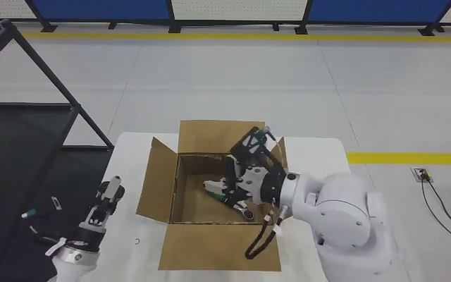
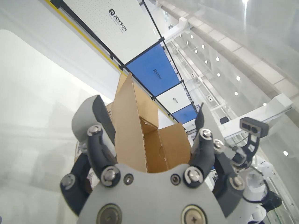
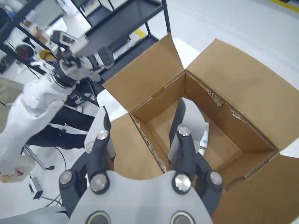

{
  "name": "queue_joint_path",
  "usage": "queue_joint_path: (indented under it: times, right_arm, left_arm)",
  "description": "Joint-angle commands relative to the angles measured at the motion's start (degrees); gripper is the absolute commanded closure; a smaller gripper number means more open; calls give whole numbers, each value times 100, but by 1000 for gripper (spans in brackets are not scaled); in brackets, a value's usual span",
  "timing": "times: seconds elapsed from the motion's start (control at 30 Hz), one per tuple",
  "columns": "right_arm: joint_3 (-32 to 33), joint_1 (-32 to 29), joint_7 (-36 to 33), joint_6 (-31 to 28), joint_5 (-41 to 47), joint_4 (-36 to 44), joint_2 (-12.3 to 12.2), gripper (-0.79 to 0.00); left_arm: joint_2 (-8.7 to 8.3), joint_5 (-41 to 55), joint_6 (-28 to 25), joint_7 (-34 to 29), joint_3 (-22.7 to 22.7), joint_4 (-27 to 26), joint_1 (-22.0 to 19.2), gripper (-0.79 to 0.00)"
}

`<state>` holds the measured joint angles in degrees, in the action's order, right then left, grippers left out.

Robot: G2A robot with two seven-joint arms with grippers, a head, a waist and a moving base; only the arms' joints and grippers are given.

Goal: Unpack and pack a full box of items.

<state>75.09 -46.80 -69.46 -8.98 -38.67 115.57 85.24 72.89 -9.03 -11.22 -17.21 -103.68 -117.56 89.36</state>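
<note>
Cardboard box (image 1: 218, 247) beneath right gripper (image 3: 143, 110), jaws apart

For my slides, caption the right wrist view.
Open right claw above an open cardboard box, white tube inside.

I see a plain brown box (image 1: 211, 247), its cut edges showing a paler corrugated ripple. The tube (image 3: 205, 138) in it is white with a teal band. The table (image 1: 317, 151) is white. My left gripper (image 2: 151, 113) and right gripper (image 3: 142, 110) both have dark grey fingers on silver plates with shiny screw heads. The floor (image 1: 282, 77) is pale grey, crossed by a yellow line (image 1: 211, 35). The panels (image 1: 99, 8) alternate blue and white. The rack (image 3: 130, 22) is black.
</note>
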Motion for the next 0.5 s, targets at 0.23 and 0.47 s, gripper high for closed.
queue_joint_path:
  times: [0.23,0.47]
  right_arm:
    - [2008,-1127,773,732,398,699,-194,0]
    - [2424,-1255,680,1063,346,-29,-311,0]
  left_arm:
    - [-108,145,-152,-1334,130,206,-203,0]
    - [-159,-79,-113,-1762,410,142,-250,0]
